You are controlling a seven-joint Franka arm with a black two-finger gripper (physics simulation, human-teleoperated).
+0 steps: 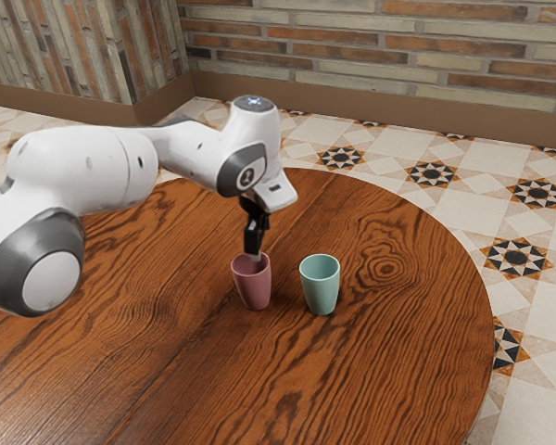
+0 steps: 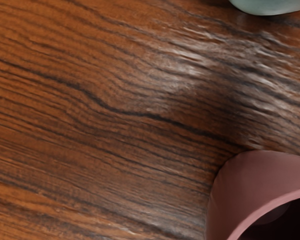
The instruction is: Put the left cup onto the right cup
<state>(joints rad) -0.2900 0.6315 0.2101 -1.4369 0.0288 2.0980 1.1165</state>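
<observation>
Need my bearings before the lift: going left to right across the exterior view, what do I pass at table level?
The arm's grey-capped joint → pink cup → teal cup → table's rounded edge → tiled floor.

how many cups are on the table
2. The pink cup stands on the wooden table, directly under the gripper. The teal cup stands apart from it, toward the exterior view's right. Nothing seems to hide another.
</observation>
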